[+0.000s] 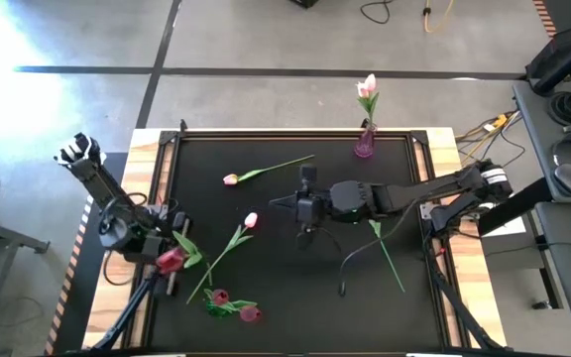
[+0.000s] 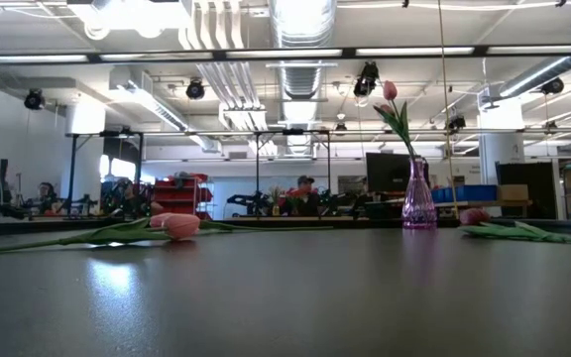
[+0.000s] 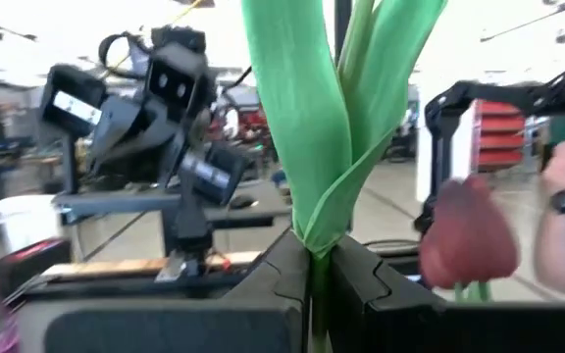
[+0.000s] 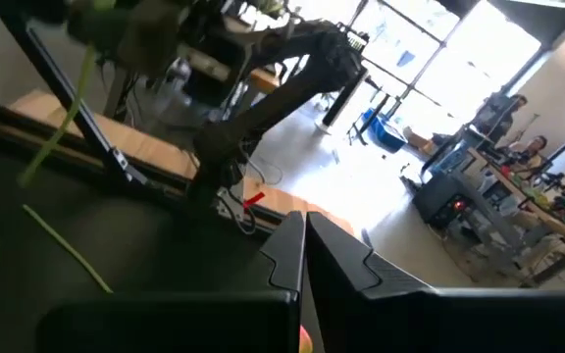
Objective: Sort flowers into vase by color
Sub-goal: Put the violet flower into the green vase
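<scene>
I count 2 pale pink tulips (image 1: pixel 367 87) standing upright in the purple vase (image 1: pixel 364 145) at the upper middle of the high view, at the far edge of the black mat (image 1: pixel 385 297), so by my judgement the sort has barely begun and most of the flowers are left. My left gripper (image 1: pixel 167 250), at the lower left of the high view, is closed tight on the stem of a dark magenta tulip (image 1: pixel 171 260); in my left wrist view the green leaves (image 3: pixel 332 118) rise straight up out of my pinched fingers and the dark red head (image 3: pixel 471 235) droops beside them. My right gripper (image 1: pixel 278 203) sits near the centre of the mat, fingers pressed together; a green stem (image 1: pixel 388 253) trails from under that arm toward the lower right, though I cannot be sure from here whether I actually hold it. Loose on the mat lie a pale tulip with its stem (image 1: pixel 266 171) running from a head at the left up toward the upper right, a second pale tulip (image 1: pixel 250 221) whose stem slants down toward the lower left, and 2 dark-headed tulips (image 1: pixel 232 305) bunched at the lower left edge, their axes roughly left to right. I see only 1 vase.
</scene>
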{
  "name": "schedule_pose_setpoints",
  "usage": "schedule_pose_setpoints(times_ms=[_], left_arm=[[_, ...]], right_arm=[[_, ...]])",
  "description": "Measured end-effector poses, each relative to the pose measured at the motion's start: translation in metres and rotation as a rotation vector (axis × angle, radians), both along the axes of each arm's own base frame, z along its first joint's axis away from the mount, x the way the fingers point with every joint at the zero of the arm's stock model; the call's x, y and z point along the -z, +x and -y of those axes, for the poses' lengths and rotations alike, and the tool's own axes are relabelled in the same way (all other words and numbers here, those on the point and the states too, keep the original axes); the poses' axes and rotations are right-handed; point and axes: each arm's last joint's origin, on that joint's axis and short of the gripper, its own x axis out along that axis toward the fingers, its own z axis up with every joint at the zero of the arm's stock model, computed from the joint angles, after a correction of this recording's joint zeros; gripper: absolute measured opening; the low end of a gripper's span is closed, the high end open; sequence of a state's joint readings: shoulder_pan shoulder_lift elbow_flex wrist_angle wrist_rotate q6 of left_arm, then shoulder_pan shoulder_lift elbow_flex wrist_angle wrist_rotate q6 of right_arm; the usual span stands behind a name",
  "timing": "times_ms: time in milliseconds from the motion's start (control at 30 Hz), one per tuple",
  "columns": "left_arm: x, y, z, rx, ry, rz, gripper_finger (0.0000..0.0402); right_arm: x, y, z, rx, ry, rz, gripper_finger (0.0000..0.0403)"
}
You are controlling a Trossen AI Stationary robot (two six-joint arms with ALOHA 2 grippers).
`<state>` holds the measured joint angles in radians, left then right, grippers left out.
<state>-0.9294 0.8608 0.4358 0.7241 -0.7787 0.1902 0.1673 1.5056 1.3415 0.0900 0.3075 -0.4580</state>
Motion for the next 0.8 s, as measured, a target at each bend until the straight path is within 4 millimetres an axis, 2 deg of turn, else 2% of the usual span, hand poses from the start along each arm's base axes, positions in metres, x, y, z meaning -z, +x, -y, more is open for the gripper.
schedule_pose_setpoints(times_ms=[100, 233, 500, 667, 800], left_arm=[[0.005, 0.003, 0.009, -0.053, 0.003, -0.037, 0.0], [0.002, 0.003, 0.024, -0.101, -0.006, -0.054, 0.0], [0.001, 0.004, 0.053, -0.232, 0.028, -0.117, 0.0], [-0.004, 0.006, 0.061, -0.32, 0.011, -0.142, 0.0], [-0.01, 0.004, 0.067, -0.312, -0.002, -0.14, 0.0]], right_arm=[[-0.002, -0.009, 0.001, 0.002, 0.019, 0.024, 0.0009], [-0.005, -0.015, 0.003, 0.011, 0.031, 0.037, 0.0009], [-0.004, -0.013, 0.003, 0.013, 0.032, 0.035, 0.0009], [-0.005, -0.013, 0.003, 0.016, 0.045, 0.046, 0.0009], [-0.006, -0.014, 0.004, 0.017, 0.046, 0.05, 0.0009]])
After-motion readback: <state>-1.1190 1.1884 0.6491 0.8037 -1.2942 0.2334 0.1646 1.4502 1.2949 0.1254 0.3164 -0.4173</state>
